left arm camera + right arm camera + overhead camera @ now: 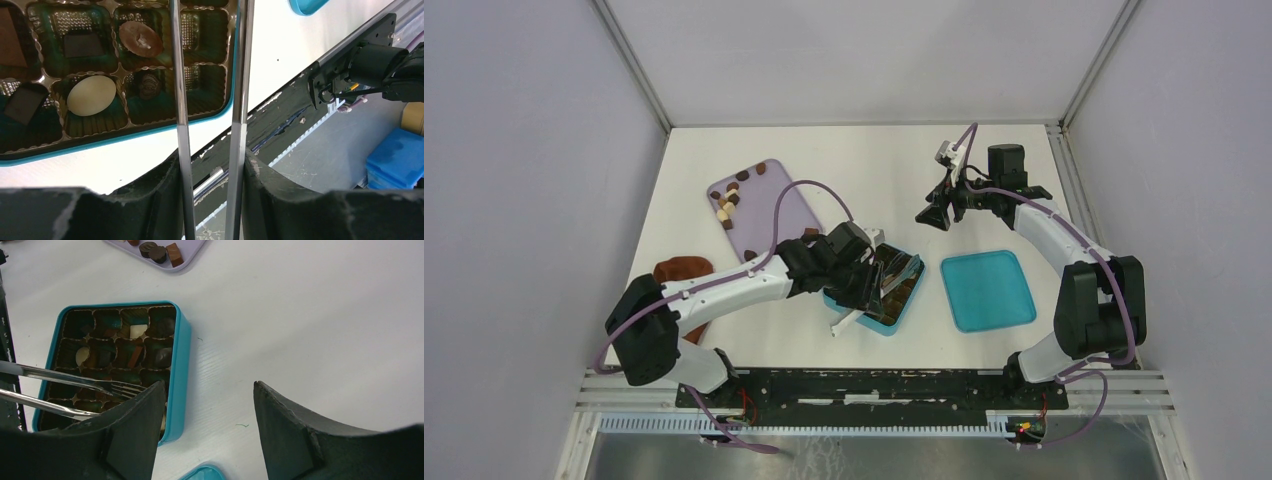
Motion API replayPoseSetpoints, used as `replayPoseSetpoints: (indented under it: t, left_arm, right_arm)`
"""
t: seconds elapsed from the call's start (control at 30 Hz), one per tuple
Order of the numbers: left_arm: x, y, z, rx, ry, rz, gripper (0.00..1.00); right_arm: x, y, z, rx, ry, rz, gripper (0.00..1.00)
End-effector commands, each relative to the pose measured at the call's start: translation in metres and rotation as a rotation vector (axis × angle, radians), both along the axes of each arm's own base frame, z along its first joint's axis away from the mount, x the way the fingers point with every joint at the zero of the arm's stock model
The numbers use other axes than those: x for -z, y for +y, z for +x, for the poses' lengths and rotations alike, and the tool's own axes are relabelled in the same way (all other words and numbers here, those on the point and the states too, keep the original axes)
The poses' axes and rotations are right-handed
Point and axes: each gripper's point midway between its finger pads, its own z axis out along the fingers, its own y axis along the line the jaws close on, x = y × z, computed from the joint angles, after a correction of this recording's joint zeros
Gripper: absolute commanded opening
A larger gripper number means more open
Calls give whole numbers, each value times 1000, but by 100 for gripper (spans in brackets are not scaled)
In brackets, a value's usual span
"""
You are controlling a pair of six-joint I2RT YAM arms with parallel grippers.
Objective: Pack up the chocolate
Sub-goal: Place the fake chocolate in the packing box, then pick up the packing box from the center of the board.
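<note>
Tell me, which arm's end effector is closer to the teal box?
Left. The left end effector is right at the box, holding tweezers over its cells. The right end effector is apart, farther back and to the box's right, open.

We see bare table across the upper middle of the frame; at centre the left arm and its tweezers cover the box (only a narrow lane separates it from the lid).
</note>
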Motion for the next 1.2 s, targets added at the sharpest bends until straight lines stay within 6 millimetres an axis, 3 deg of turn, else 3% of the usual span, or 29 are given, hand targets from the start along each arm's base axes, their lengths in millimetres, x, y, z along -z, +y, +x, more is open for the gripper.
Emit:
replayPoseSetpoints:
  t: [0.0,0.2,0.37,0.5,0.6,0.7,0.83,1.0,1.17]
  left_arm:
    - [-35,-10,15,-21,-104,-69,42]
    - [-87,4,25,-127,-251,-203,39]
    - [-112,45,36,-297,-399,-258,39]
    - [-128,81,43,-394,-510,-239,40]
    - [-138,104,53,-457,-590,-170,40]
    - [-143,120,63,-502,-659,-105,40]
    - [-140,125,70,-529,-696,-82,41]
    - [-125,132,73,-568,-696,-49,41]
    - [-127,138,74,-607,-715,-80,41]
  right_arm:
    - [-7,1,-1,-16,-41,5,71]
    - [-19,7,-12,-93,-103,35,71]
    - [-34,8,-30,-212,-304,18,76]
    - [-21,13,-58,-384,-470,3,94]
    - [-8,21,-62,-418,-476,-23,97]
    - [8,32,-45,-355,-408,-118,95]
    - [28,41,-25,-244,-286,-233,92]
    - [63,46,-22,-243,-163,-330,86]
    - [78,51,-25,-263,-112,-386,80]
